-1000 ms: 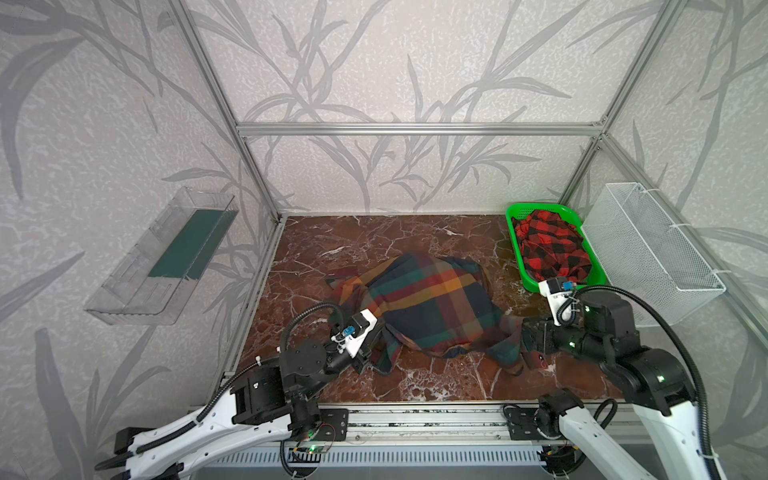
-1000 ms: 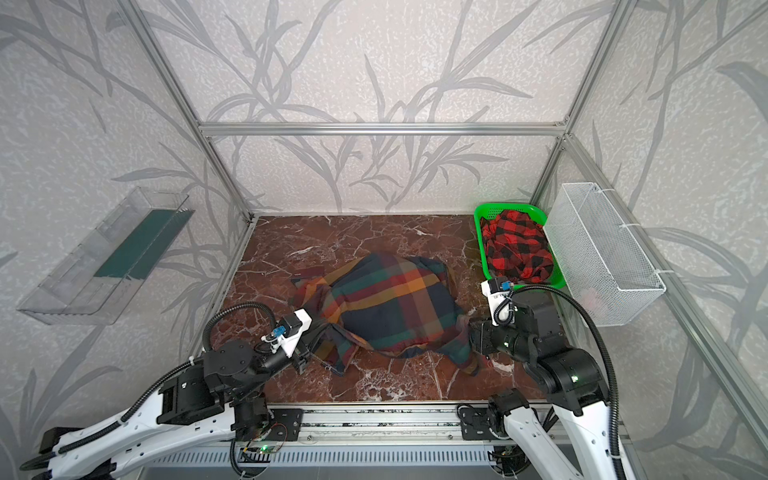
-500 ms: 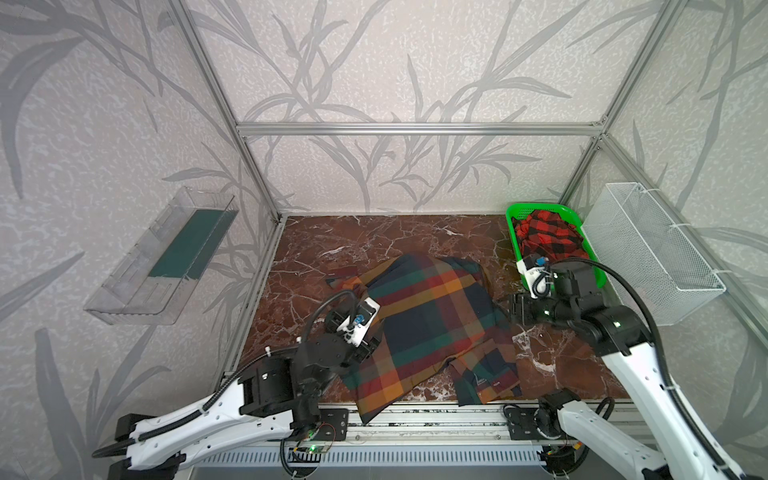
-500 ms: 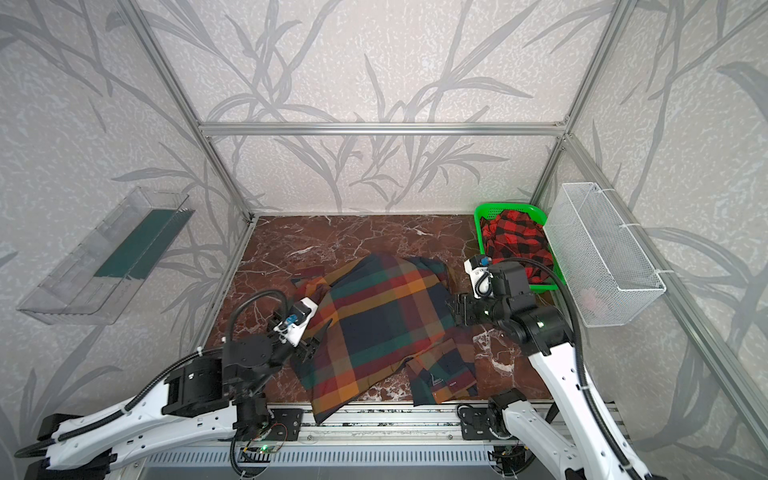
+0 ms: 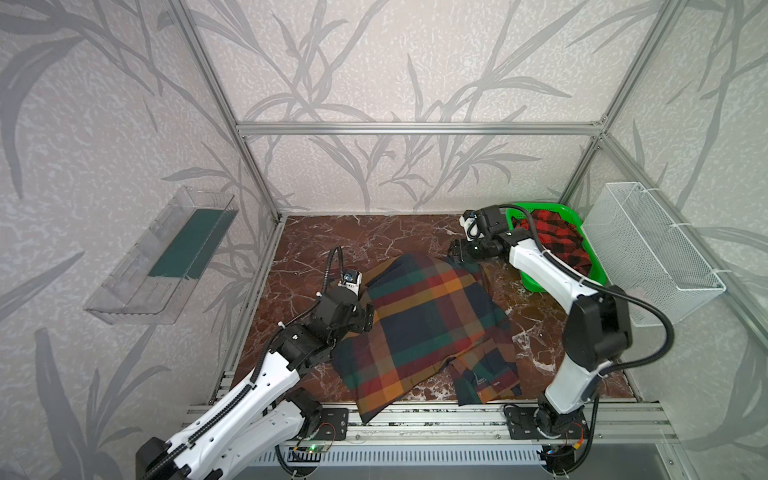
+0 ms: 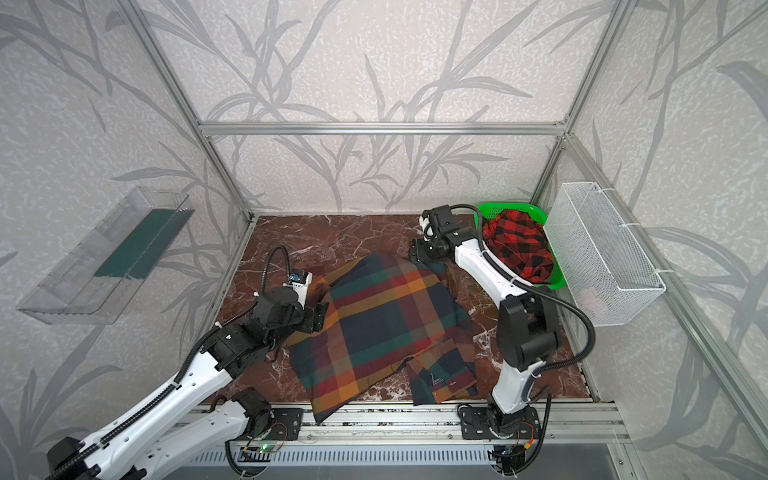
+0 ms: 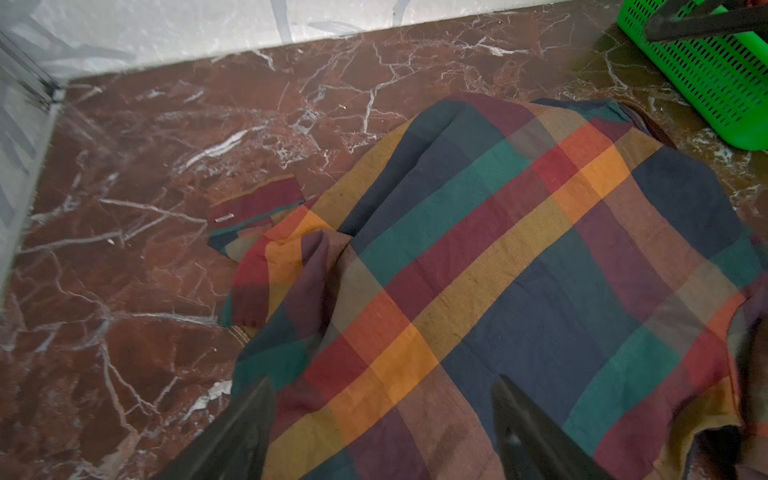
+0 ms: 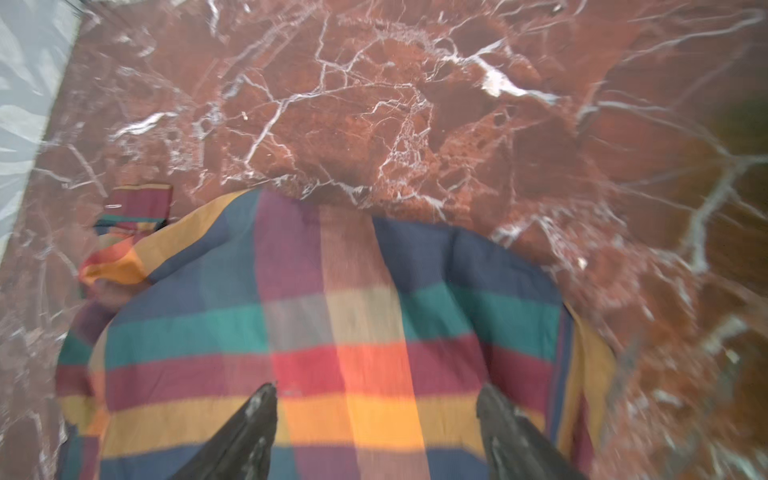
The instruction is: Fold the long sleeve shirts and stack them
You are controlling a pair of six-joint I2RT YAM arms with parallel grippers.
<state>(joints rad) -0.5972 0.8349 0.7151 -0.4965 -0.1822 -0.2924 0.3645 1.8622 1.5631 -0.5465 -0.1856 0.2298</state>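
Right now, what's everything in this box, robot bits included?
plaid shirt: 1, navy-orange-green-red, spread mid-table
green basket: 1, green, far right corner
check shirt: 1, red-black, in the green basket
wire basket: 1, white, right wall
clear tray: 1, transparent, left wall
table: 1, red-brown marble, underneath
arms: 2, white-black, from the front rail
left tool: 1, black, open over plaid shirt's left edge
right tool: 1, black, open over its far edge

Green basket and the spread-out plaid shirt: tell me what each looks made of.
The green basket: moulded plastic, it seems, glossy with rows of slots. The plaid shirt: soft woven cloth, matt, perhaps cotton; fine weave shows and it drapes in folds.
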